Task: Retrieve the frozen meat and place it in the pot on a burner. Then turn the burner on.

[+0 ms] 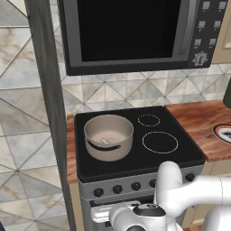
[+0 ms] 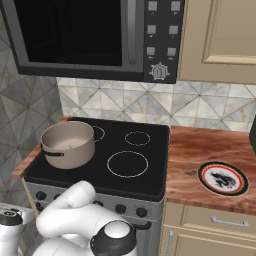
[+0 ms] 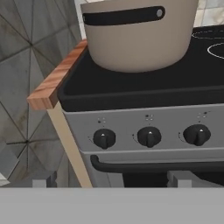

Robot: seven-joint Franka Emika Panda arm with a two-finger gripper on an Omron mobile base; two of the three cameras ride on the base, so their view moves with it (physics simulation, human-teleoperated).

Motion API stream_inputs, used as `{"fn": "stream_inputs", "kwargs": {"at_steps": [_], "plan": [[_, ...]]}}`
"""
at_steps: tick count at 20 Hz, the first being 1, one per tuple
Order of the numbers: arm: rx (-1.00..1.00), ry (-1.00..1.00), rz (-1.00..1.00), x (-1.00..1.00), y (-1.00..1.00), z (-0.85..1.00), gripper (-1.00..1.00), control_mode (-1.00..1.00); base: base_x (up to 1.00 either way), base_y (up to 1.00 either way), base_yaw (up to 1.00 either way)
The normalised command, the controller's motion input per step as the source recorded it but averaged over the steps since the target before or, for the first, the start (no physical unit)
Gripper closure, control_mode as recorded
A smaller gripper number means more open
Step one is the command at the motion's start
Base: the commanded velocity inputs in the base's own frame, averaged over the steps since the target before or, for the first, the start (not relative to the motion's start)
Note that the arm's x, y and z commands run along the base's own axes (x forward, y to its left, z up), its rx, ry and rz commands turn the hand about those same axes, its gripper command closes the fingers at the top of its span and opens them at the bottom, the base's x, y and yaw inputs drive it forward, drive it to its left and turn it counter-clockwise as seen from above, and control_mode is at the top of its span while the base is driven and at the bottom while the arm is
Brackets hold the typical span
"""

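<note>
- One pot [image 1: 108, 136], beige, on the black stove top [image 1: 135, 155].
- One small pale lump of frozen meat [image 1: 104, 140] inside the pot.
- One dark handle band [image 3: 122, 16] seen on the pot's side.
- Two thin white rings in the left base view: one large ring [image 1: 159, 142], one small ring [image 1: 149, 120]; the right base view shows part of a third ring [image 2: 99, 133] behind the pot.
- Three round black knobs [image 3: 149, 136] in the hand view; the left base view shows five along the front panel.
- One dark oven door handle [image 3: 153, 166].
- One microwave [image 2: 95, 37] above, with one round dial [image 2: 159, 71].
- One round plate [image 2: 223, 178] on the wooden tabletop [image 2: 190, 150].
</note>
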Motion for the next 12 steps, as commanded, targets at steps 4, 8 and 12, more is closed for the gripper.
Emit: {"fn": "stream_inputs", "kwargs": {"at_steps": [4, 8, 12], "plan": [[0.00, 0.00, 0.00, 0.02, 0.00, -0.02, -1.00, -1.00, 0.00, 0.00, 0.00], [0.00, 0.00, 0.00, 0.00, 0.00, 0.00, -1.00, -1.00, 0.00, 0.00, 0.00], [0.00, -0.01, 0.00, 0.01, 0.00, -0.01, -1.00, -1.00, 0.00, 0.00, 0.00]]}}
